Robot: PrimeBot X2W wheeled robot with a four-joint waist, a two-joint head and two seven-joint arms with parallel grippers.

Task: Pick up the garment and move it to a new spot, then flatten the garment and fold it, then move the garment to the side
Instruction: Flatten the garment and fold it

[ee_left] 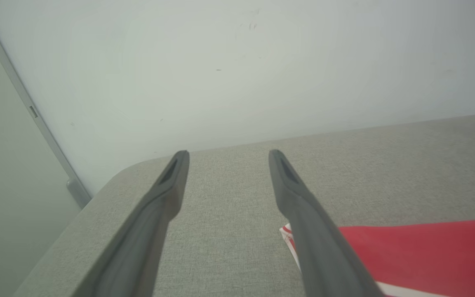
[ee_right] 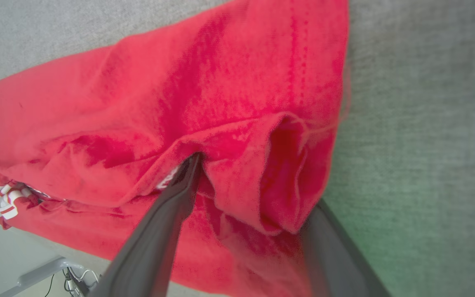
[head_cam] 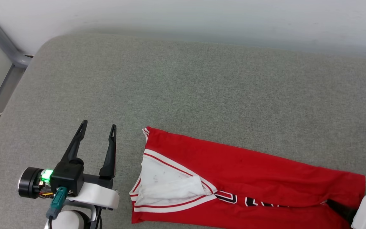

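Note:
The garment lies folded lengthwise on the grey padded surface, red with a white sleeve and striped trim at its left end and black lettering along its middle. My left gripper hovers open and empty just left of the garment's left end; in the left wrist view the left gripper has the garment's corner beside its right finger. My right gripper is at the garment's right end. In the right wrist view the right gripper stands wide, a loose fold of the garment between its fingers, one fingertip tucked under cloth.
A white wall runs along the far edge of the surface. A grey metal rail stands past the rounded far-left corner. Bare grey padding stretches behind and left of the garment. Cables lie on the floor below the near edge.

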